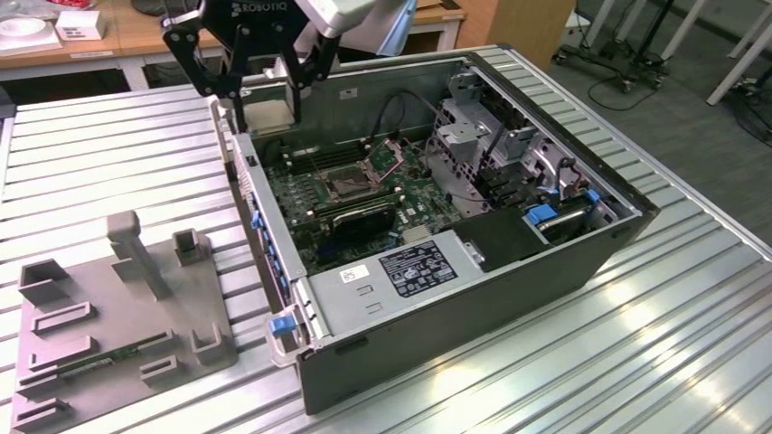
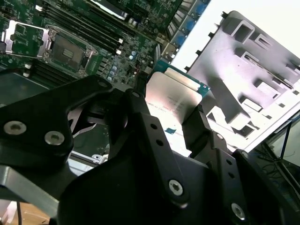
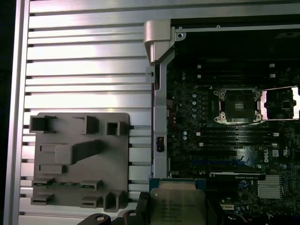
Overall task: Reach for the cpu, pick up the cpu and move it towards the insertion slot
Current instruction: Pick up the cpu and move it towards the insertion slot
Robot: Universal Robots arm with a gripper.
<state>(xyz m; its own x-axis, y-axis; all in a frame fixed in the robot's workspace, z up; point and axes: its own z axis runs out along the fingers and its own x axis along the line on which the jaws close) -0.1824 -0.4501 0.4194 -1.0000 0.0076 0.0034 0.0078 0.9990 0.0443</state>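
My gripper [image 1: 270, 107] hangs above the far edge of the open computer case, on the exterior view's left, and is shut on the cpu [image 1: 273, 116]. The cpu is a thin square chip with a pale metal top and a green rim, held flat between the black fingers in both wrist views [image 2: 176, 96] [image 3: 178, 204]. The insertion slot [image 1: 342, 185] is a dark square socket with a silvery frame on the green motherboard, and its metal lid is flipped open beside it. In the wrist views the slot [image 2: 65, 49] [image 3: 236, 105] lies apart from the held chip.
The gray fixture plate [image 1: 121, 307] with raised blocks lies on the ribbed metal table at the exterior view's left, with a green memory stick [image 1: 115, 353] in one groove. The case wall [image 1: 248, 181], drive cage [image 1: 483, 145] and cables [image 1: 392, 117] surround the motherboard.
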